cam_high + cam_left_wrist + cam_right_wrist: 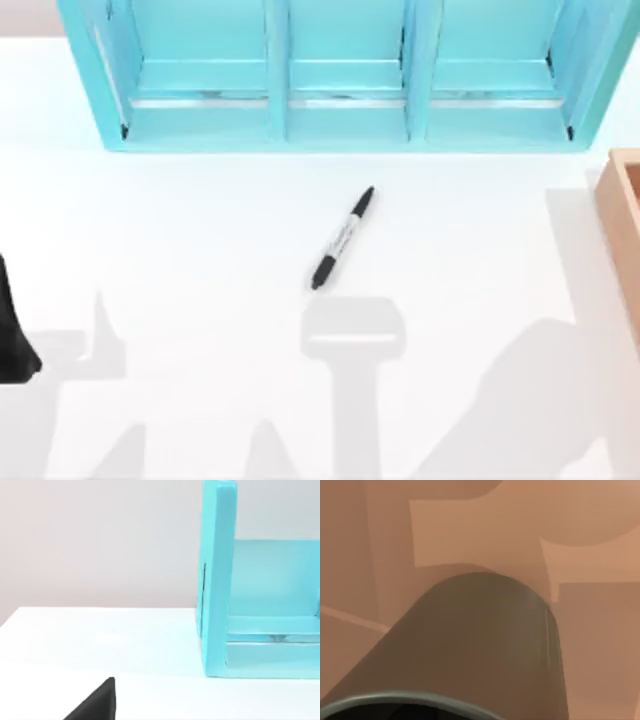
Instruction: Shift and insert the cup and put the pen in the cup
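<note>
The pen (342, 238) lies flat on the white table near its middle, slanted, with its upper end toward the teal shelf. The cup (485, 645), plain olive-grey, is very close in the right wrist view, its dark rim nearest the camera and its body pointing away over a tan surface (470, 525). What holds the cup cannot be seen. My left arm (12, 335) is parked at the table's left edge, and a black part of my left gripper (97, 705) hangs over bare table.
A teal shelf (345, 120) with three open compartments spans the back of the table; its side wall (217, 580) is near the left wrist camera. A tan wooden box (625, 230) stands at the right edge. Arm shadows fall across the front of the table.
</note>
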### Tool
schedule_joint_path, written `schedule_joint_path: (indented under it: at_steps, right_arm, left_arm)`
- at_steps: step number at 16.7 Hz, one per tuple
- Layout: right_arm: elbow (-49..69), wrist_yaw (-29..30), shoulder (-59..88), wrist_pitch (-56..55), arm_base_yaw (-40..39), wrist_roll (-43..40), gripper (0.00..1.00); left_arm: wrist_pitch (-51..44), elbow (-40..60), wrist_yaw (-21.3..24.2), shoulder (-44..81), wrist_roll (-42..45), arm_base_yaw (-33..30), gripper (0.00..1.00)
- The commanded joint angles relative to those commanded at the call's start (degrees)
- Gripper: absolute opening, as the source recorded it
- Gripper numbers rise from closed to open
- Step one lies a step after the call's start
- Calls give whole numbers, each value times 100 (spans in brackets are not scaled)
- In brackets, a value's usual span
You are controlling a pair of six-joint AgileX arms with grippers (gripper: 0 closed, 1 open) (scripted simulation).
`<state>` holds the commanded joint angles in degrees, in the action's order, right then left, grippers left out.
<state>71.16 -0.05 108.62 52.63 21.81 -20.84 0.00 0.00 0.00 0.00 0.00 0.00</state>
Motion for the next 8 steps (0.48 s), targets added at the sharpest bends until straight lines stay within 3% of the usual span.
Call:
schedule_joint_path:
  at_steps: [8]
  right_arm:
    - [0,0,0,0,0,0,32]
  left_arm:
    - [0,0,0,0,0,0,100]
